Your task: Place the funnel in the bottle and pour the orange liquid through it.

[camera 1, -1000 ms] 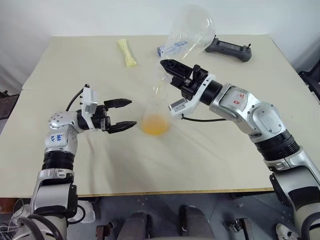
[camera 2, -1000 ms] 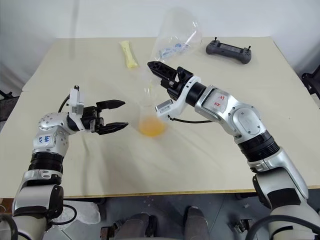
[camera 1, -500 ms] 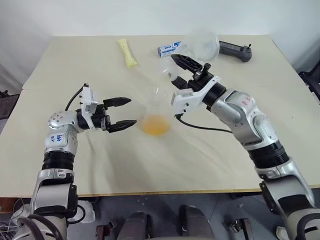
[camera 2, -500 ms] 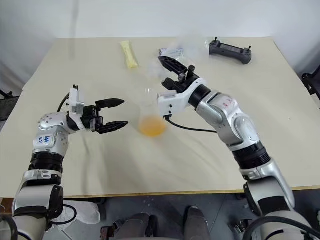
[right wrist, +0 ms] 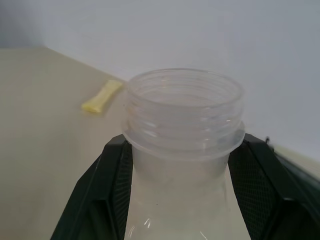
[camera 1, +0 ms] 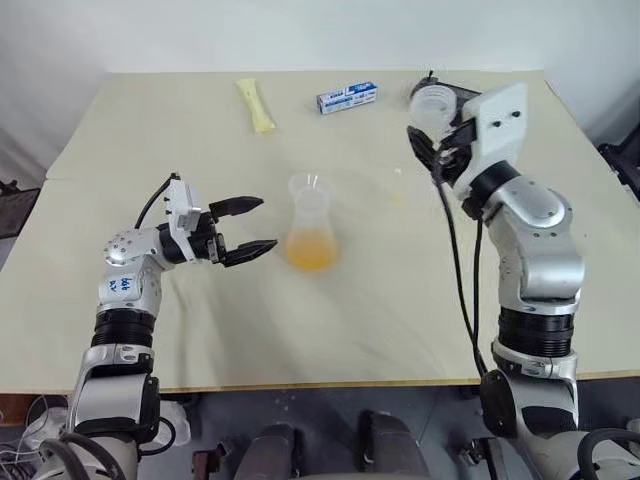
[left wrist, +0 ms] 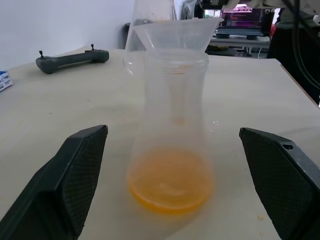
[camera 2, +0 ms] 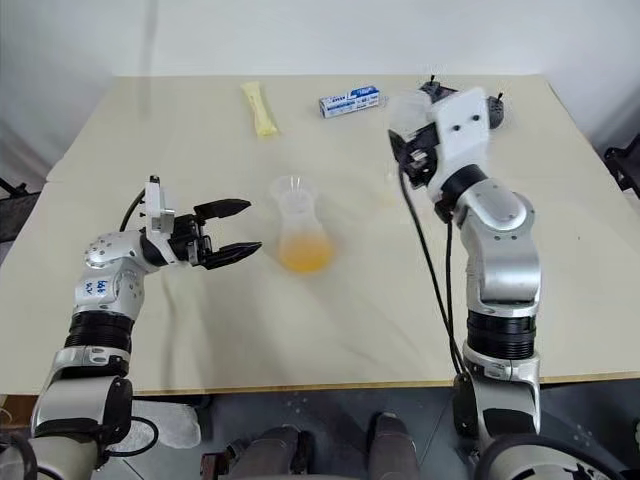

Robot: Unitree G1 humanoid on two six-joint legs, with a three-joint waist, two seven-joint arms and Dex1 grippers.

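Note:
The bottle (camera 1: 310, 222), a clear flask, stands upright mid-table. The clear funnel (camera 1: 309, 186) sits in its neck, and the orange liquid (camera 1: 310, 250) lies shallow in its base. My left gripper (camera 1: 266, 223) is open just left of the bottle, level with its middle and not touching it; in the left wrist view the bottle (left wrist: 172, 135) stands between the spread fingers (left wrist: 75, 175). Off to the right and raised, my right gripper (right wrist: 182, 150) is shut on an empty clear container (right wrist: 184, 110) with a threaded mouth, held upright (camera 1: 432, 100).
A yellow packet (camera 1: 256, 105) and a blue-and-white box (camera 1: 347, 97) lie at the far side of the table. A black controller (camera 2: 492, 108) lies at the far right, partly behind my right hand. A few droplets dot the table right of the bottle.
My right arm swung to the right, away from the bottle, and rolled the clear container from tipped over the funnel to upright. The left gripper stayed open beside the bottle.

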